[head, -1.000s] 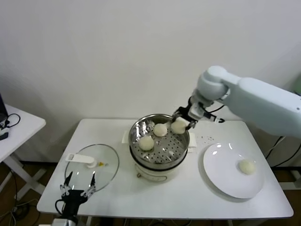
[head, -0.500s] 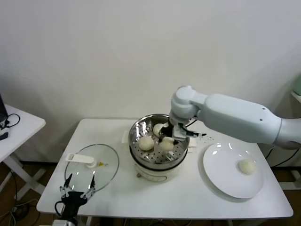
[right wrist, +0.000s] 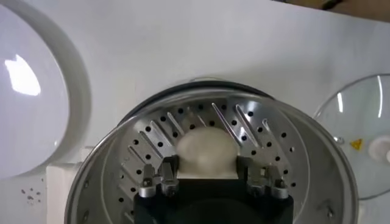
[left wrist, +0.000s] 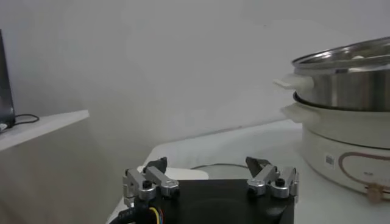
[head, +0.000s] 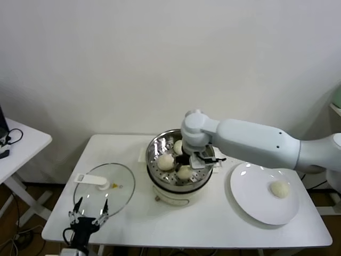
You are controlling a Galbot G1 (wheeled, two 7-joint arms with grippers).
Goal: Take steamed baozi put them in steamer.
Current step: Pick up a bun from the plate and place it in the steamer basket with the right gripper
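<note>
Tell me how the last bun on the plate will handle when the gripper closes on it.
The baozi looks soft and domed, so it will probably dent under a hard squeeze. It sits alone on the smooth, glossy white plate, so a sideways nudge may slide or roll it. It is small and probably light. The right gripper currently straddles another bun in the steamer.

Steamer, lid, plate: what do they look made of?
Steamer: polished metal, likely stainless steel; mirror-bright wall and punched holes in the floor.
Lid: clear glass, since the table shows through it, with a white, probably plastic handle.
Plate: glossy white, ceramic or melamine; the highlight shows a glaze-like sheen, but the look cannot settle which.
</note>
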